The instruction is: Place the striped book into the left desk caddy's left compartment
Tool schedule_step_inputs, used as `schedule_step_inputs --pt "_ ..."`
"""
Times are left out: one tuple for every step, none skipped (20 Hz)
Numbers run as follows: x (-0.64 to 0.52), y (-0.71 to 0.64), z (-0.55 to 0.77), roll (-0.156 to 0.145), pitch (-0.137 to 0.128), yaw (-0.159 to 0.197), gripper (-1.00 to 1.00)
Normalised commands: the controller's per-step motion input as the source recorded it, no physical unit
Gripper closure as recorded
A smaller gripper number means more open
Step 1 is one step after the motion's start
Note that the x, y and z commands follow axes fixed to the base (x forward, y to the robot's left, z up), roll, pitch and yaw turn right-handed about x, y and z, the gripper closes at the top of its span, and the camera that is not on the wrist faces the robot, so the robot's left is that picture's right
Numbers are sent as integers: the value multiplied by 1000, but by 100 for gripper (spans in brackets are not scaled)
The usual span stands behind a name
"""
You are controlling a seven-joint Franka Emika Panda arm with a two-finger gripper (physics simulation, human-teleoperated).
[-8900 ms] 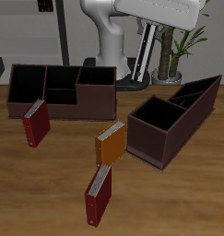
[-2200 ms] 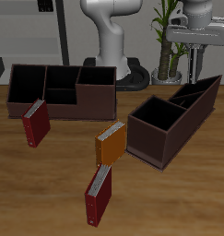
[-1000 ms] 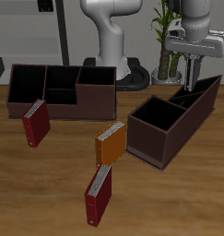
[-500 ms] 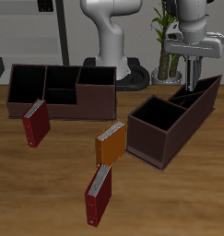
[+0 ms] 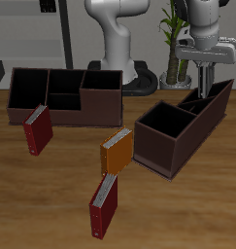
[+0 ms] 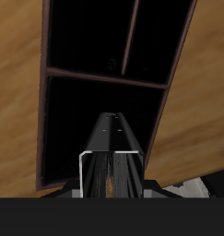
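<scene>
The left desk caddy [image 5: 170, 149] is a dark brown box standing at an angle, with one large compartment toward the table's front, narrow ones in the middle and a wide one at its far end. My gripper [image 5: 202, 86] hangs just above that far end, shut on the striped book [image 5: 201, 78], a thin dark slab hanging edge-down between the fingers. Seen from the wrist, the book [image 6: 112, 138] shows end-on as a dark rounded strip with a pale edge in my gripper [image 6: 112, 171], over the caddy's [image 6: 104, 77] dark compartments and their thin dividers.
A second dark caddy [image 5: 61, 115] stands at the back on the other side. A red book [image 5: 37, 129] leans by it, an orange book [image 5: 116, 151] stands beside the angled caddy, and another red book [image 5: 103, 204] is near the front edge. A plant [image 5: 178, 39] stands behind.
Still holding the book, the gripper has travelled across to the angled caddy's far end and, over the last second, sunk slightly toward it. The other books have not moved.
</scene>
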Motion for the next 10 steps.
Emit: schedule_step_inputs --pt "55 26 44 8 -8 16 100" --pt "72 -9 -3 0 0 0 100" --pt "-2 192 100 46 -16 48 100" --pt "68 9 24 5 10 -11 100" --pt "35 -14 142 -26 -78 58 100" --pt "136 -4 39 6 2 -8 100" --pt "143 13 90 -3 3 -2 100" --pt "16 19 112 -17 -22 17 100" --pt "97 -80 -10 0 0 0 100" --pt "-12 60 216 -19 -37 22 100"
